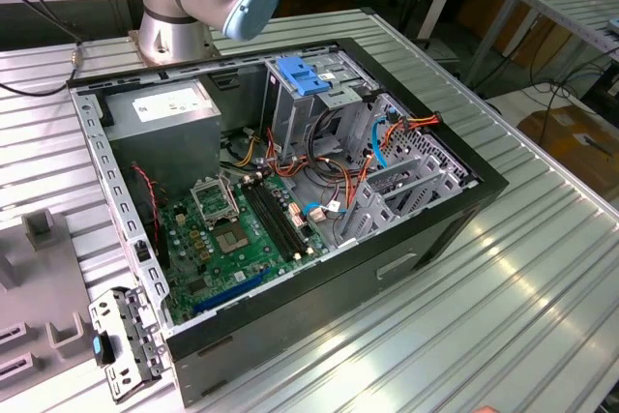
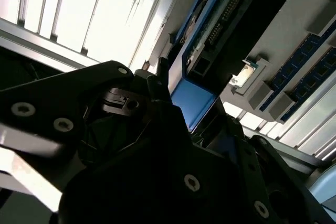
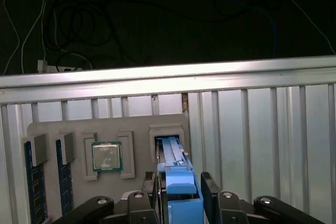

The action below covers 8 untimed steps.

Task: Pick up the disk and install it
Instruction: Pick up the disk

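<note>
In the first wrist view the disk (image 3: 178, 182) stands on edge, its blue side rail facing the camera, and reaches down into a slot of the grey holder plate (image 3: 79, 127). My gripper (image 3: 181, 190) straddles it, with one black finger (image 3: 156, 195) on each side of the rail, still open around it. In the second wrist view the gripper's dark body covers most of the picture, and a blue face of the disk (image 2: 193, 100) shows past it. The exterior view has the arm's base (image 1: 174, 7) behind the open computer case (image 1: 464, 191).
On the holder plate sit a processor chip (image 3: 107, 156) and two memory sticks (image 3: 34, 187). Inside the case are the green motherboard (image 1: 242, 229), a grey box with a white sticker (image 1: 160, 113), loose cables and a light-blue bracket (image 1: 302, 77) on the drive cage. Ribbed metal table (image 1: 503, 316) lies all around.
</note>
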Tool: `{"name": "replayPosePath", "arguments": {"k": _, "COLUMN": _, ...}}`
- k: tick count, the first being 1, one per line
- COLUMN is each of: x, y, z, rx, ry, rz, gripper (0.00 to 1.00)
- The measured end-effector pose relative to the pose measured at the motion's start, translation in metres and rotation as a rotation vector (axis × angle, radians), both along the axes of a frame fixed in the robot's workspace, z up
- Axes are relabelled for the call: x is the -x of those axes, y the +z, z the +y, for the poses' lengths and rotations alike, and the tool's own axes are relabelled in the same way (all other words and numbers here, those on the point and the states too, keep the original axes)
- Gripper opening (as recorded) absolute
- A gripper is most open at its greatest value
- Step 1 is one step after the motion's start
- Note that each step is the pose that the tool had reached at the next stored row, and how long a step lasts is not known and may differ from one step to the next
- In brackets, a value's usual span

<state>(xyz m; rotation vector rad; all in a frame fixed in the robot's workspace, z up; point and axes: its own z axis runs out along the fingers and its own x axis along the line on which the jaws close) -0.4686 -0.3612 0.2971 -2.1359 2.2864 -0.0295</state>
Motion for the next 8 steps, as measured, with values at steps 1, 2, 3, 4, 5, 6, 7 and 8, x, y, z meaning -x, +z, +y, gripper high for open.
{"name": "replayPosePath", "arguments": {"k": 1, "x": 0.0000, "y": 0.0000, "z": -0.0001, "rx": 0.0000, "ry": 0.000, "rz": 0.0000, "gripper": 0.47}}
{"name": "replayPosePath", "arguments": {"k": 2, "x": 0.0000, "y": -0.0001, "z": -0.0009, "rx": 0.0000, "ry": 0.000, "rz": -0.0001, "gripper": 0.47}}
{"name": "replayPosePath", "arguments": {"k": 3, "x": 0.0000, "y": 0.0000, "z": -0.0019, "rx": 0.0000, "ry": 0.000, "rz": 0.0000, "gripper": 0.47}}
{"name": "replayPosePath", "arguments": {"k": 4, "x": -0.0001, "y": 0.0000, "z": -0.0026, "rx": 0.0000, "ry": 0.000, "rz": 0.0001, "gripper": 0.47}}
{"name": "replayPosePath", "arguments": {"k": 5, "x": -0.0004, "y": 0.0000, "z": -0.0036, "rx": 0.0001, "ry": 0.000, "rz": 0.0000, "gripper": 0.47}}
{"name": "replayPosePath", "arguments": {"k": 6, "x": -0.0015, "y": 0.0000, "z": -0.0037, "rx": 0.0000, "ry": -0.002, "rz": 0.0000, "gripper": 0.47}}
{"name": "replayPosePath", "arguments": {"k": 7, "x": -0.0021, "y": 0.0000, "z": -0.0038, "rx": 0.0000, "ry": -0.003, "rz": -0.0001, "gripper": 0.47}}
{"name": "replayPosePath", "arguments": {"k": 8, "x": -0.0025, "y": 0.0000, "z": -0.0038, "rx": 0.0000, "ry": -0.005, "rz": -0.0001, "gripper": 0.47}}
